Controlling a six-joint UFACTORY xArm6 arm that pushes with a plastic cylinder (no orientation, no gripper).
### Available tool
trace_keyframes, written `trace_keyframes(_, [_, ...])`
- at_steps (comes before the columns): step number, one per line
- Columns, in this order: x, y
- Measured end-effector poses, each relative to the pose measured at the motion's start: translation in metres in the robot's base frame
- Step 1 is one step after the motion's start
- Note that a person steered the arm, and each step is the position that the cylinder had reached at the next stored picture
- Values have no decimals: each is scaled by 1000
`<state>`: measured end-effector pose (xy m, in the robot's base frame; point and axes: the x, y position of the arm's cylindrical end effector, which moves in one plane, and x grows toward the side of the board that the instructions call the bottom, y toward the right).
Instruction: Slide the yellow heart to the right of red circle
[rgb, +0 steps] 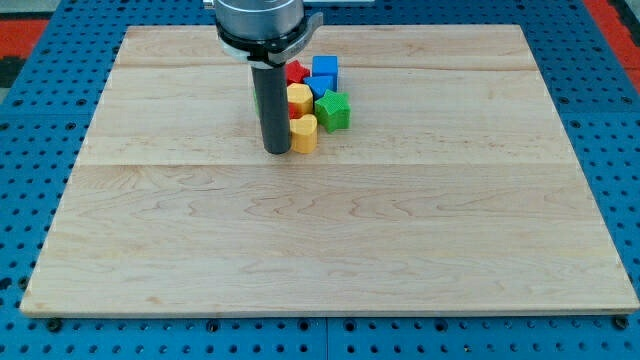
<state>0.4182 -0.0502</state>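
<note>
My tip (277, 151) rests on the board, touching the left side of the yellow heart (304, 133). The rod hides part of the cluster behind it. Above the heart sits a second yellow block (299, 97), its shape unclear. A sliver of a red block (294, 111) shows between the two yellow blocks; I cannot tell its shape. Another red block (296, 72) sits at the cluster's top, partly hidden by the arm.
A blue cube (325, 69) stands at the cluster's top right. A green star-like block (333, 110) lies right of the yellow blocks. A green edge (257, 95) peeks out left of the rod. The wooden board (320, 240) lies on a blue pegboard.
</note>
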Motion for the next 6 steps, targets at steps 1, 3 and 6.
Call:
trace_keyframes(1, [3,12])
trace_keyframes(3, [13,60])
trace_keyframes(6, [-14,149])
